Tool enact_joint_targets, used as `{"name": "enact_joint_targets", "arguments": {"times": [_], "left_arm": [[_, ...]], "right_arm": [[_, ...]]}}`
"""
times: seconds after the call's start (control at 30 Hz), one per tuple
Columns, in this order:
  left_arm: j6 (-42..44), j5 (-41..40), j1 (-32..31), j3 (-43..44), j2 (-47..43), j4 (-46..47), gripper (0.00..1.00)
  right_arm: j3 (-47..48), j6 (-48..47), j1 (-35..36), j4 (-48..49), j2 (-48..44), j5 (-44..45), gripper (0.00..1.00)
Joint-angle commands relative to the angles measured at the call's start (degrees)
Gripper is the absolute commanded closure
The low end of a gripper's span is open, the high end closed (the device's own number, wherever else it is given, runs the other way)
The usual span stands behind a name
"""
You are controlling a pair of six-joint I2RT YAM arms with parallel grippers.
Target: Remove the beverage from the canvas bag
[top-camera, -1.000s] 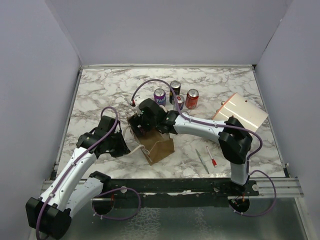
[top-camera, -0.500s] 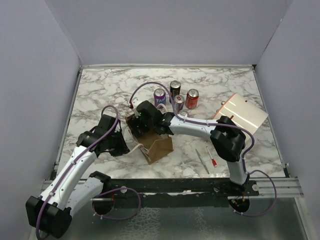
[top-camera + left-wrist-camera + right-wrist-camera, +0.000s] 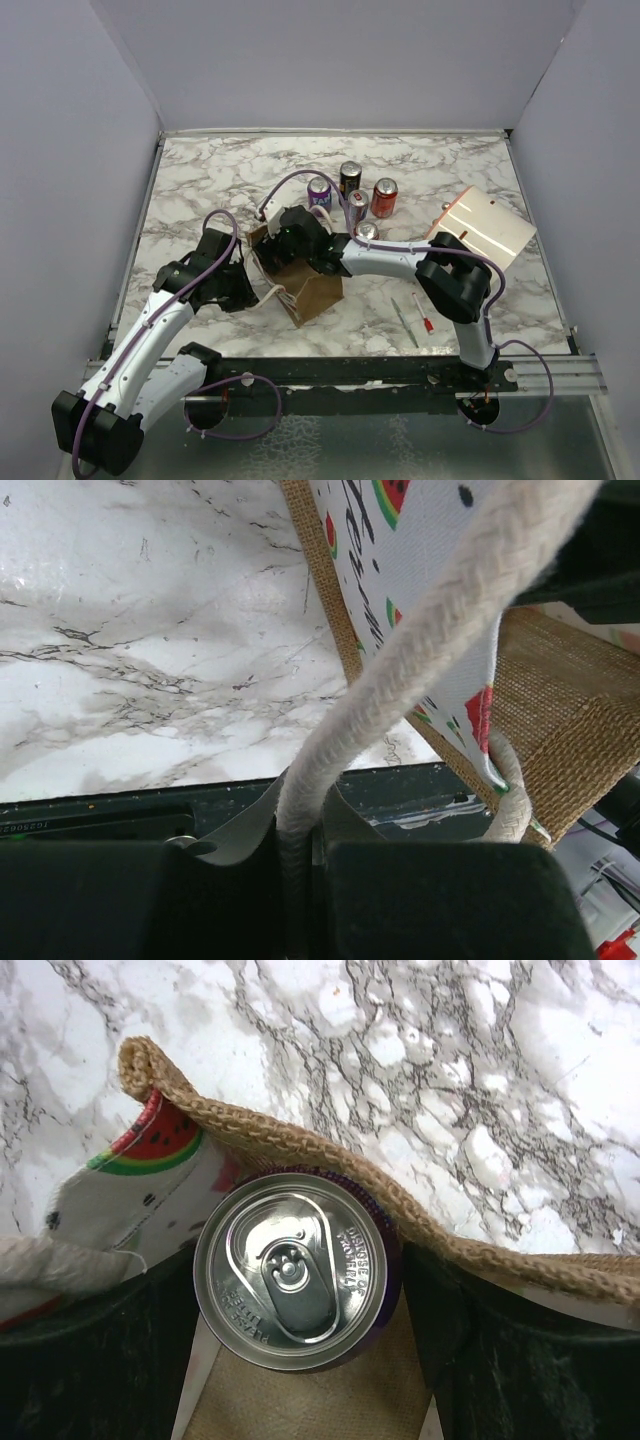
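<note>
The canvas bag (image 3: 318, 290) is a small tan burlap tote with a watermelon-print lining, standing open at the table's middle. My left gripper (image 3: 252, 287) is shut on its white rope handle (image 3: 400, 670), held taut at the bag's left side; the gripper (image 3: 300, 845) pinches the rope between its jaws. My right gripper (image 3: 292, 240) is down in the bag's mouth. In the right wrist view a purple beverage can (image 3: 290, 1282) stands upright inside the bag (image 3: 300, 1145), its silver lid facing the camera. My right gripper (image 3: 300, 1360) is open, one finger close on each side of the can.
Behind the bag stand a purple can (image 3: 319, 191), a black can (image 3: 350, 177), a red can (image 3: 384, 197), a pink-and-silver can (image 3: 357, 206) and one more can (image 3: 367, 232). A cream cylinder with red lines (image 3: 483, 225) lies at the right. Two pens (image 3: 404, 320) lie at the front right.
My right gripper has moved left and down into the bag's mouth, over the can. The bag has shifted slightly. My left gripper has kept hold of the rope handle.
</note>
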Motion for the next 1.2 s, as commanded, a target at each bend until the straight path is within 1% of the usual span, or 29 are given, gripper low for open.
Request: {"name": "enact_joint_targets", "arguments": {"times": [0.0, 0.13, 0.23, 0.33, 0.4, 0.5, 0.73, 0.77, 0.83, 1.0, 1.17], "left_arm": [[0.09, -0.72, -0.04, 1.27, -0.06, -1.05, 1.00], [-0.15, -0.70, -0.04, 1.26, 0.18, -0.65, 1.00], [-0.31, -0.61, -0.04, 1.18, 0.24, -0.25, 1.00], [-0.43, -0.52, -0.04, 1.00, 0.32, 0.16, 1.00], [-0.48, -0.44, -0.05, 0.95, 0.47, 0.39, 1.00], [-0.47, -0.44, -0.04, 0.82, 0.65, 0.84, 1.00], [0.16, 0.12, -0.04, 0.61, 1.74, 2.15, 1.00], [0.22, 0.29, -0.04, 0.51, 1.92, 2.40, 1.00], [0.61, 0.48, -0.04, 0.44, 2.28, 2.67, 1.00], [1.36, 0.97, -0.06, 0.52, 3.00, 3.45, 1.00], [1.96, 1.20, -0.04, 0.13, 3.08, 3.84, 1.00]], "right_arm": [[0.87, -2.46, -0.34, 6.76, 1.16, -2.46, 0.23], [2.57, -3.00, -0.51, 4.54, 1.82, -3.01, 0.31], [2.60, -3.55, -0.56, 3.48, 1.25, -3.80, 0.44], [2.71, -3.91, -0.53, 2.14, -0.28, -4.27, 0.59], [2.79, -3.95, -0.52, 0.79, -1.77, -3.83, 0.66], [2.69, -4.26, -0.57, -1.13, -4.73, -3.37, 0.73], [2.74, -4.24, -0.52, -4.16, -12.53, -1.47, 0.82], [3.06, -4.23, -0.52, -4.80, -13.77, -1.37, 0.85], [3.96, -3.82, -0.59, -6.91, -15.40, -0.69, 0.97], [4.43, -2.38, -0.52, -13.33, -20.50, -0.03, 0.98], [2.49, -1.47, -0.52, -19.04, -29.47, 3.82, 0.98]]}}
